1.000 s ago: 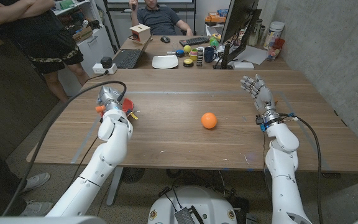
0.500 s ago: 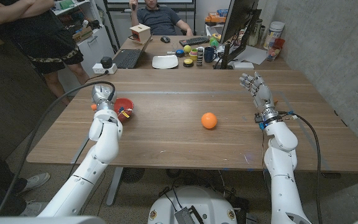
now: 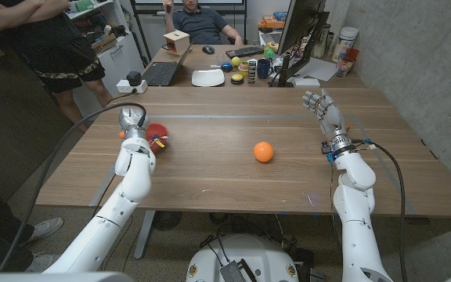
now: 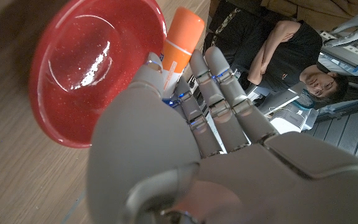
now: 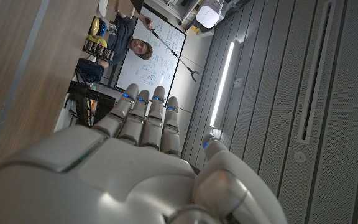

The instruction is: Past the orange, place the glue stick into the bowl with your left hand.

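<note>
a: where's the glue stick (image 4: 180,38) at?
b: in the left robot hand (image 4: 185,118). the wrist view shows it pinched between thumb and fingers (image 4: 225,81), orange cap pointing away from the palm, poking over the rim of the red bowl (image 4: 73,68).
a: so it isn't in the bowl?
b: no, it is gripped just above the rim. the bowl's inside looks bare and glossy from that view.
a: and from the head view?
b: the left robot hand (image 3: 131,120) sits at about nine o'clock on the table (image 3: 233,168), right beside the bowl (image 3: 156,131), raised at its left side. the glue stick is too small to make out clearly there.
a: the orange (image 3: 264,151)?
b: near the centre of the table, well apart from the bowl, toward three o'clock of it.
a: what about the right robot hand (image 3: 322,112)?
b: at about three o'clock, raised off the table, palm upright, fingers apart, holding nothing. its wrist view shows the straight fingers (image 5: 143,121) reaching toward a whiteboard and a person.
a: anyone else around?
b: a person seated at twelve o'clock at a cluttered desk, another standing at eleven.
</note>
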Robot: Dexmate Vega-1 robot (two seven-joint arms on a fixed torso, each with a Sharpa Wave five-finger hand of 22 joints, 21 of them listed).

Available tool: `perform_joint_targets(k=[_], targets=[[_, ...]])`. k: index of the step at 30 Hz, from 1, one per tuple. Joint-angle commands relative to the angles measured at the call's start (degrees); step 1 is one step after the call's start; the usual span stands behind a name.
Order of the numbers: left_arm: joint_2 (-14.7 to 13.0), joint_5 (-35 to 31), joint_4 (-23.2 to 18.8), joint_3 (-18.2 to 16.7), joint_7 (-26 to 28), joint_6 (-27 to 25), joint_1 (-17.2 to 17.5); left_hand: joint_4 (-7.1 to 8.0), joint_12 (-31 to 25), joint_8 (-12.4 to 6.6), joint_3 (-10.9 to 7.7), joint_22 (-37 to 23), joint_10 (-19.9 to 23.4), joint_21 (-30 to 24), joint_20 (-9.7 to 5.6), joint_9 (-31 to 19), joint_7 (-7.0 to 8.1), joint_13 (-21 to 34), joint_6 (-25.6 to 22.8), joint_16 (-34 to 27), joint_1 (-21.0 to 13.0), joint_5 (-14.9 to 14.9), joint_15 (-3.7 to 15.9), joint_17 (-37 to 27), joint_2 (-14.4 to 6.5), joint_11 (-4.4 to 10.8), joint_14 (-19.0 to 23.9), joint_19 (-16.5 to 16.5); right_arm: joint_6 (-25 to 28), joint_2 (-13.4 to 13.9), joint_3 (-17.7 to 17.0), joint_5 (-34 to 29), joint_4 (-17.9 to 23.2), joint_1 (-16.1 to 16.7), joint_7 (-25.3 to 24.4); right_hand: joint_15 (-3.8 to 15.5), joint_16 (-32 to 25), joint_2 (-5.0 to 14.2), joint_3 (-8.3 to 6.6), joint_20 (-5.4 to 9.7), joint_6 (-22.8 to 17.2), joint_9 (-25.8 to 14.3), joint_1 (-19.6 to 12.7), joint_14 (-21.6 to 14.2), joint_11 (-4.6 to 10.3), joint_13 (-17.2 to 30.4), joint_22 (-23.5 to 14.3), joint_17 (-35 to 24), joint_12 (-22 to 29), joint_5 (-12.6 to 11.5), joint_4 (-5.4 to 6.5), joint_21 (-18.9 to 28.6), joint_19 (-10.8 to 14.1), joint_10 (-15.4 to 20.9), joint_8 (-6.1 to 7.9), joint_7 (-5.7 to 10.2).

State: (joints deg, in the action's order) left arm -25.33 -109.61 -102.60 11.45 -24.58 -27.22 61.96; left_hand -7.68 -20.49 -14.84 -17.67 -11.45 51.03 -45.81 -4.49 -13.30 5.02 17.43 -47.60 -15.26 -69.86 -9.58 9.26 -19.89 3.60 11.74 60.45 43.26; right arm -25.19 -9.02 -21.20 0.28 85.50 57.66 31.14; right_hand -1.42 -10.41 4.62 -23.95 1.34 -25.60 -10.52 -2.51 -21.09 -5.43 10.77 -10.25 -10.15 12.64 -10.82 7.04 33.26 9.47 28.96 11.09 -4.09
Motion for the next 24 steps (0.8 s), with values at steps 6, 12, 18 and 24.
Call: perform_joint_targets(k=[6, 12, 18, 24], targets=[[0.4, 5.4, 1.6, 1.3, 1.3, -0.7, -1.7, 0.07, 0.3, -0.38, 0.54, 0.0, 1.2, -0.5, -4.92, -0.1, 0.11, -0.1, -0.6, 0.0, -5.0, -0.5, 4.71, 0.0, -5.7, 0.17, 1.3, 0.3, -0.8, 0.6, 0.0, 0.6, 0.3, 0.0, 0.3, 0.14, -0.3, -0.33, 0.37, 0.24, -0.3, -0.3, -0.1, -0.6, 0.11, 0.1, -0.3, 0.0, 0.0, -0.3, 0.02, -0.1, 0.4, 0.4, 0.08, -0.19], [0.7, 8.4, 2.2, 1.3, 0.0, -0.1, -2.2, 0.22, 0.4, -0.46, 0.67, 0.0, 1.4, -0.7, -4.86, 0.0, 0.06, -0.1, -0.9, 0.1, -4.8, -0.6, 4.7, 0.1, -5.9, 0.16, 1.4, 0.4, -0.9, 0.5, 0.1, 0.2, 0.4, 0.0, -0.1, 0.19, -0.3, -0.34, 0.41, 0.25, -0.4, -0.3, -0.1, -0.7, 0.03, 0.1, -0.3, 0.0, 0.0, -0.3, 0.03, -0.2, 0.4, 0.4, 0.08, -0.16], [0.2, 9.6, 3.2, 1.7, 1.0, 0.0, -2.4, 0.41, 0.5, -0.41, 0.84, 0.1, 1.6, -0.8, -4.8, 0.0, -0.09, -0.2, -0.9, 0.2, -4.5, -0.6, 4.68, 0.3, -6.0, 0.13, 1.5, 0.4, -1.1, 0.6, 0.3, 0.1, 0.0, -0.1, -0.2, 0.11, -0.3, -0.35, 0.45, 0.25, -0.3, -0.3, 0.0, -0.7, 0.16, 0.1, -0.3, 0.0, 0.0, -0.3, 0.03, -0.3, 0.4, 0.4, 0.07, -0.23], [-0.2, 10.7, 3.3, 1.9, 1.2, -0.1, -2.7, 0.53, 0.6, -0.4, 0.98, 0.2, 1.7, -1.0, -4.79, 0.1, -0.09, -0.2, -1.0, 0.3, -4.3, -0.6, 4.67, 0.4, -6.0, 0.14, 1.5, 0.4, -1.4, 0.6, 0.4, -0.1, 0.1, 0.1, -0.5, 0.13, -0.3, -0.34, 0.48, 0.26, -0.4, -0.3, 0.0, -0.7, 0.12, 0.1, -0.3, 0.0, -0.1, -0.3, 0.03, -0.3, 0.4, 0.3, 0.09, -0.24]])
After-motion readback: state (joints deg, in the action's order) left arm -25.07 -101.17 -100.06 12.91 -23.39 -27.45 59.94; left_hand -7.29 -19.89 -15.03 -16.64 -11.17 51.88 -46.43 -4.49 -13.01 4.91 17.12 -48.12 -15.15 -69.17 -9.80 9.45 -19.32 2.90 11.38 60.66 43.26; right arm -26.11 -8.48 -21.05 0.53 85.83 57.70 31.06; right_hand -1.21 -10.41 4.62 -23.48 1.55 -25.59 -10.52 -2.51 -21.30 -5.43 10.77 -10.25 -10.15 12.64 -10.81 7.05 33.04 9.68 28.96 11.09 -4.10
